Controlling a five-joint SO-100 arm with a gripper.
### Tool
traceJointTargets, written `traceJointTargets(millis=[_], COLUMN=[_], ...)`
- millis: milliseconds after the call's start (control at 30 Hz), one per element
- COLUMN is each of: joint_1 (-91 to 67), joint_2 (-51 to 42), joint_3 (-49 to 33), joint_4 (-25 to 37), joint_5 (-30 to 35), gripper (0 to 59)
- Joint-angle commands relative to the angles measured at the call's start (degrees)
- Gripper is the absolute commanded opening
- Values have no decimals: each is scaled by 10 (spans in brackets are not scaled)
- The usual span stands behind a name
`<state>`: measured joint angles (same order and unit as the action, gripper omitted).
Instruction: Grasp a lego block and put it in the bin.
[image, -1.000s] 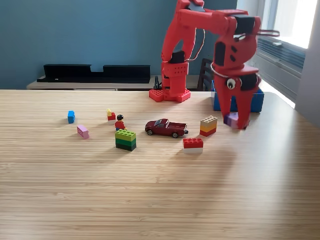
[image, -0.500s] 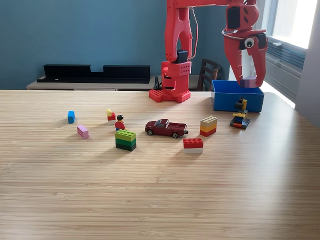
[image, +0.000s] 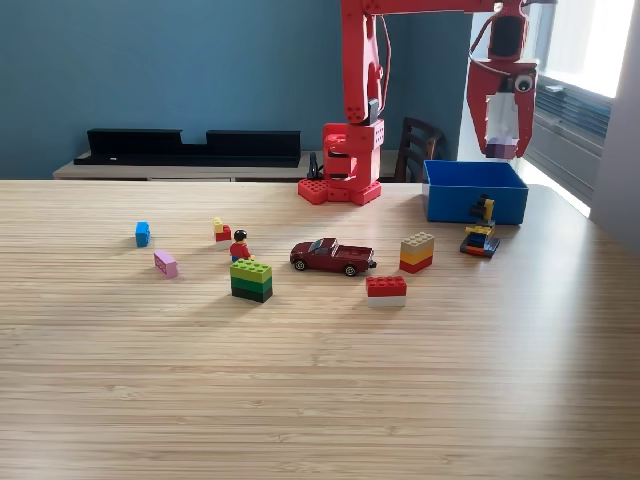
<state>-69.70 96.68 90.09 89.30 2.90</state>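
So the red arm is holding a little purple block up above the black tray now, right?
Not quite. In the exterior view the end effector does hold the purple block up in the air, but it hangs above the blue bin, not the black tray, which sits far off toward the view's left, by the wall.

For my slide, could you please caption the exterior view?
Gripper holds a purple block above the blue bin.
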Motion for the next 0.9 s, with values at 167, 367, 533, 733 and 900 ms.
traceJointTargets(millis=[167,367,533,733,900], joint_1=[-125,-123,-118,-115,-95], joint_2=[55,54,54,54,54], joint_3=[26,27,27,15,-14], joint_4=[33,52,54,63,63], joint_5=[16,-19,-38,-51,-43], gripper=[0,78,259,284,55])
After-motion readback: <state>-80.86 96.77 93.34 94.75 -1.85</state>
